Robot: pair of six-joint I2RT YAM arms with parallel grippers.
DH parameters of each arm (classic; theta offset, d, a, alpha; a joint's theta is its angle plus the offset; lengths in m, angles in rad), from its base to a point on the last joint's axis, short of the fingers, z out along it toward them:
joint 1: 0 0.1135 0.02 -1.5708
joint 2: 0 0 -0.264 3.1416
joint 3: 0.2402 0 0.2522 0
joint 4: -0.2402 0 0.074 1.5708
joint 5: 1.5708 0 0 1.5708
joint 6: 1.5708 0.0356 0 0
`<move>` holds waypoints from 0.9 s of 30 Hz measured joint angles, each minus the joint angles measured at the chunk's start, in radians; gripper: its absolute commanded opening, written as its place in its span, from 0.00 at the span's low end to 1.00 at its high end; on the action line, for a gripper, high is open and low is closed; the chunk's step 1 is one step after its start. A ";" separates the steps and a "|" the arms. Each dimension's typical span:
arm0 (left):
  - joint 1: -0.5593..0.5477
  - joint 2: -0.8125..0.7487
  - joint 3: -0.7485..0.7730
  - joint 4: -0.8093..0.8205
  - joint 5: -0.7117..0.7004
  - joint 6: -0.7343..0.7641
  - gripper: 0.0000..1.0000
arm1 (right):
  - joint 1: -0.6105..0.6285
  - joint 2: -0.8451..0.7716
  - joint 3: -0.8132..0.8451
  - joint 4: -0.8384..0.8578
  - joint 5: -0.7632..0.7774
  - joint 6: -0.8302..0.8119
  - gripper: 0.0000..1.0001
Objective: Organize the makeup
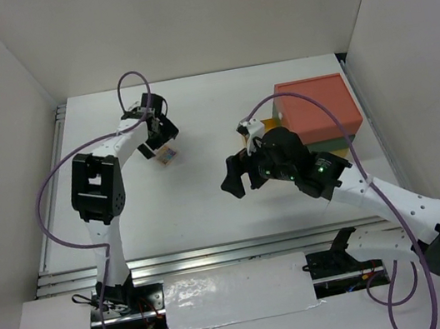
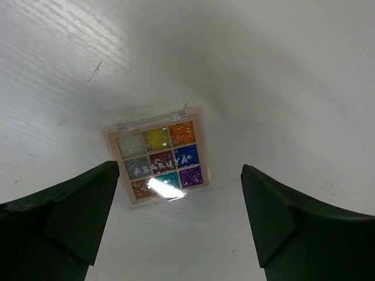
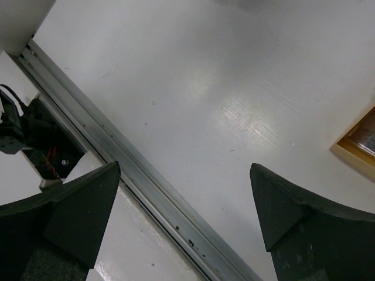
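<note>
Nearest the camera, the two arm bases sat behind a white panel (image 1: 237,292), with a grooved metal rail (image 1: 218,253) running along the near edge of the table (image 1: 210,208). Past the rail, the right gripper (image 1: 237,175) hung over bare white tabletop right of centre, its two dark fingers (image 3: 76,205) spread wide with nothing between them. Its wrist camera looked down on the rail (image 3: 146,181) crossing diagonally and, at the right border, the corner of a tan-framed object (image 3: 357,140) cut off too much to identify. A purple cable (image 1: 343,144) looped over that arm. Farther back and to the left, the left arm reached toward the far part of the table, its gripper (image 1: 164,140) held just above the eyeshadow palette (image 1: 168,155). The jaws stood wide apart, one finger (image 2: 70,211) on each side of the wrist view, and the palette (image 2: 159,157) lay flat on the table between them, touching neither. It was a small square case with a peach frame and nine glittery pans in three rows: white, yellow and orange, then grey-green, dark red and blue, then bronze, teal and purple, with white lettering across the middle row. At the far right of the table stood the big box (image 1: 317,106), its salmon-red top facing up, green and yellow showing at its near edge, well apart from the palette.
</note>
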 measured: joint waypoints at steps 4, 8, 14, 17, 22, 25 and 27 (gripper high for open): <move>-0.001 0.018 0.006 -0.045 -0.023 -0.034 0.99 | 0.000 0.001 -0.006 0.005 -0.005 -0.006 1.00; -0.001 0.019 -0.020 -0.056 -0.040 -0.059 0.99 | 0.000 0.005 -0.006 0.020 -0.009 -0.011 1.00; -0.001 0.055 -0.003 -0.058 -0.040 -0.060 0.99 | 0.000 0.010 -0.023 0.030 -0.020 -0.013 1.00; -0.001 0.069 0.016 -0.050 -0.037 -0.061 1.00 | 0.000 0.008 -0.025 0.031 -0.023 -0.015 1.00; -0.002 0.073 0.019 -0.050 -0.043 -0.063 0.99 | 0.000 -0.003 -0.039 0.049 -0.031 -0.018 1.00; -0.004 0.074 0.018 -0.051 -0.052 -0.064 0.92 | 0.000 -0.003 -0.039 0.054 -0.034 -0.018 1.00; -0.008 0.075 0.015 -0.050 -0.060 -0.060 0.87 | 0.000 -0.003 -0.039 0.060 -0.035 -0.018 1.00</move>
